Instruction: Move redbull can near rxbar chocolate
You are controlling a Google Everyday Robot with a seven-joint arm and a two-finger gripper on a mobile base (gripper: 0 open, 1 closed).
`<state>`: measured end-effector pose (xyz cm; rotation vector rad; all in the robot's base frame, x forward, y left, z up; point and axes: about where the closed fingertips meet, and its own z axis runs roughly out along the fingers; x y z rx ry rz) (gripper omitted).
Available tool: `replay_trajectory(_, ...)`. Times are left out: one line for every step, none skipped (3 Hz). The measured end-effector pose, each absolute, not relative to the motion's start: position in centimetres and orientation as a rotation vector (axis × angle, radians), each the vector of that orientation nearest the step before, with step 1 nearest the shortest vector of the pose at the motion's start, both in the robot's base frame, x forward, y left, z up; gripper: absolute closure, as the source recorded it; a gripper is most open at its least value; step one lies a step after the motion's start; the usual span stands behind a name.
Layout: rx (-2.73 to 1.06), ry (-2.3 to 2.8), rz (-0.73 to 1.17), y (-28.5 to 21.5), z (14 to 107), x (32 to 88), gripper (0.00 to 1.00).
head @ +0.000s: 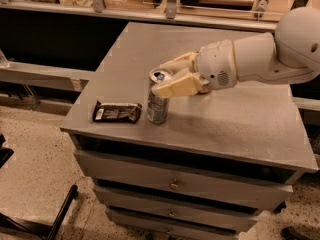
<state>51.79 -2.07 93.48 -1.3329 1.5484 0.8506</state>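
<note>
Holding the redbull can (pixel 157 106) high on its body, my gripper (pixel 160 80) has its jaws closed to the can's width, one on the near side and one on the far side, just below the silver top. The can stands upright toward the front left of the cabinet top (pixel 240 129), just beside the right end of the rxbar chocolate (pixel 117 112), with a thin gap between them. I judge the placing as good as done, so the danger lies in the letting go.

I cannot tell whether the base sits flat on the surface or hangs just above it. If it hangs, opening the jaws drops a tall, slim can that could wobble and topple. If one jaw parts from the metal before the other, or drags on the rim as I back away to the right, it tips the can, since I grip it far above its foot. A fallen can could roll over the front edge, which is near, or strike the bar and shove it toward the left edge. Pressing further left would do the same to the bar.
</note>
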Motion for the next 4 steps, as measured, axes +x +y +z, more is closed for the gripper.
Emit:
replay_trajectory(-1.361, 1.542, 0.871, -0.14, 93.13, 52.42, 1.0)
replay_trajectory(-1.345, 1.567, 0.881, 0.36, 92.91, 53.0, 0.76)
replay_trajectory(-1.35, 1.563, 0.882, 0.55, 92.97, 52.89, 0.53)
replay_trajectory(-1.354, 1.561, 0.884, 0.76, 93.02, 52.8, 0.3)
